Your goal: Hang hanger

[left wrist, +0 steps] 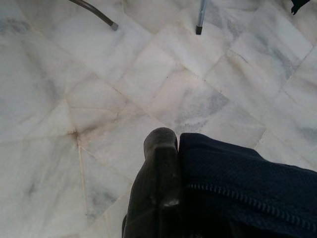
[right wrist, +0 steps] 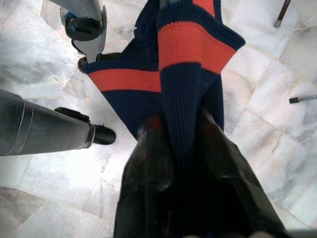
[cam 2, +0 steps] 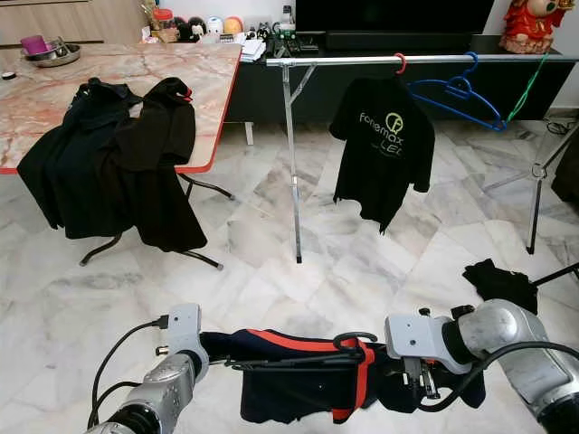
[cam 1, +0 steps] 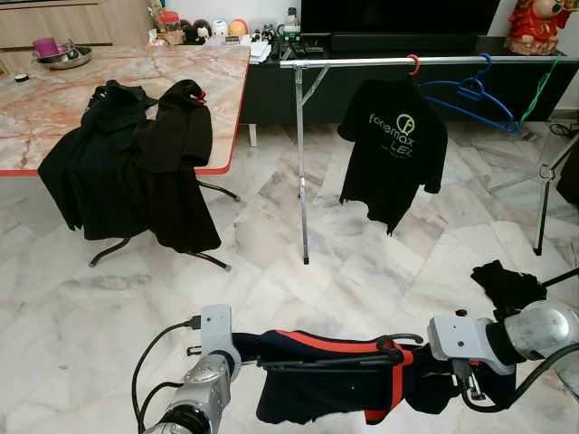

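A navy garment with red stripes (cam 1: 317, 380) on a black hanger (cam 1: 394, 344) is held low in front of me between both grippers. At the garment's left end my left gripper (cam 1: 256, 358) is shut on the fabric, one black finger (left wrist: 158, 188) pressed against it. My right gripper (cam 1: 418, 363) is shut on the red-striped collar end (right wrist: 190, 44). Ahead stands a metal clothes rail (cam 1: 362, 62). From it hang a black printed T-shirt (cam 1: 395, 145) on a red hanger (cam 1: 414, 63), a bare blue hanger (cam 1: 470, 95) and a green one (cam 1: 543, 86).
A marble-topped table (cam 1: 54, 99) stands at the left with black clothes (cam 1: 136, 167) draped over its edge. The rail's legs (cam 1: 302, 181) stand on the marble floor. A black cloth (cam 1: 507, 285) lies on the floor at the right. A dark TV cabinet (cam 1: 271, 95) runs behind the rail.
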